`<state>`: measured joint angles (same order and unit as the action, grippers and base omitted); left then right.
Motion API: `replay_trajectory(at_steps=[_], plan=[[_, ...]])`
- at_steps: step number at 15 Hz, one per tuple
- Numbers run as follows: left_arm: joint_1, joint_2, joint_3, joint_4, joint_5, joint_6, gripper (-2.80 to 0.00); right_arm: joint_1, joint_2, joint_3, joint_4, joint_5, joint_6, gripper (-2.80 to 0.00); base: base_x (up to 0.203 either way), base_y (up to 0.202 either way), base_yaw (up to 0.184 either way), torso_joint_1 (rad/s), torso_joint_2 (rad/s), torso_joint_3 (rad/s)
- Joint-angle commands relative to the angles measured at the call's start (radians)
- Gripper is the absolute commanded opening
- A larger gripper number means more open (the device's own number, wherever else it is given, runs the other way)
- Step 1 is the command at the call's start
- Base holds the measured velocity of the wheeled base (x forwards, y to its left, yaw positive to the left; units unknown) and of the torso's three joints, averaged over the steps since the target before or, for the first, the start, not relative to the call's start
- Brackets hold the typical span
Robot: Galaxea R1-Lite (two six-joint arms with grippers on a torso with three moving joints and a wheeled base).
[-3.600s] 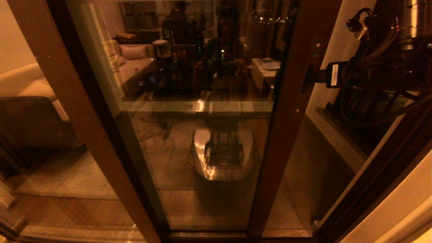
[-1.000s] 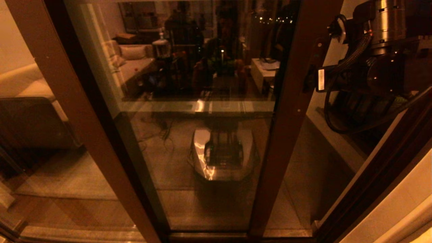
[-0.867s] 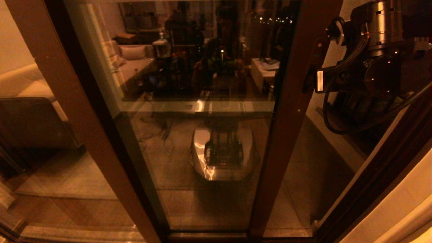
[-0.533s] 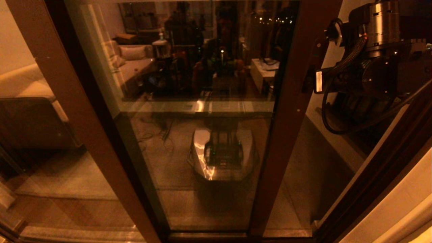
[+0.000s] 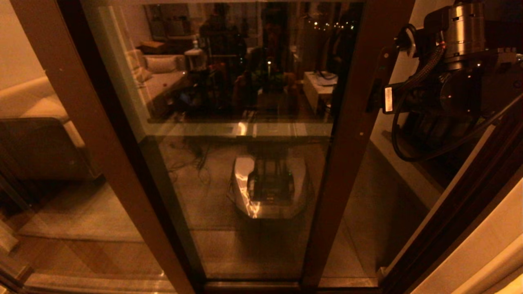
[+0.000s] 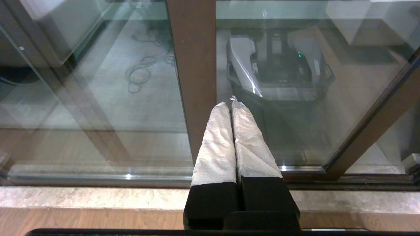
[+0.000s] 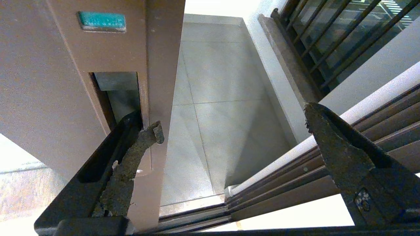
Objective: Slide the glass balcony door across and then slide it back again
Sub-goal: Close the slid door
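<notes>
head high, wrists close (shared door)

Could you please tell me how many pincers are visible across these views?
2. The left pincer is shut, pointing at the glass panes. The right pincer is open, with one finger in the handle slot of the glass balcony door.

The glass balcony door runs past the head view's top edge; its upper end is unseen.
</notes>
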<state>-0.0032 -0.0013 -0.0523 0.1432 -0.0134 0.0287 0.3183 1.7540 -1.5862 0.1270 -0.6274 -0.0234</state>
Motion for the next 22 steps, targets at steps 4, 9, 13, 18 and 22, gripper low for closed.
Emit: replay_trajectory(at_steps=[4, 9, 13, 18, 22], plan=[[0.000, 0.000, 0.000, 0.001, 0.000, 0.000, -2.80, -0.034, 0.001, 0.006, -0.001, -0.009, -0.001, 0.00, 0.000, 0.000, 0.000, 0.000, 0.00, 0.000], [0.000, 0.000, 0.000, 0.001, 0.000, 0.000, -2.80, -0.058, -0.002, 0.008, 0.000, -0.008, -0.001, 0.00, 0.000, 0.000, 0.000, 0.000, 0.00, 0.000], [0.000, 0.000, 0.000, 0.001, 0.000, 0.000, -2.80, -0.064, -0.004, 0.008, 0.000, -0.008, -0.001, 0.00, 0.000, 0.000, 0.000, 0.000, 0.00, 0.000], [0.000, 0.000, 0.000, 0.001, 0.000, 0.000, -2.80, -0.106, -0.009, 0.011, -0.001, -0.006, -0.011, 0.00, 0.000, 0.000, 0.000, 0.000, 0.00, 0.000], [0.000, 0.000, 0.000, 0.001, 0.000, 0.000, -2.80, -0.123, -0.017, 0.011, -0.001, -0.005, -0.014, 0.00, 0.000, 0.000, 0.000, 0.000, 0.00, 0.000]])
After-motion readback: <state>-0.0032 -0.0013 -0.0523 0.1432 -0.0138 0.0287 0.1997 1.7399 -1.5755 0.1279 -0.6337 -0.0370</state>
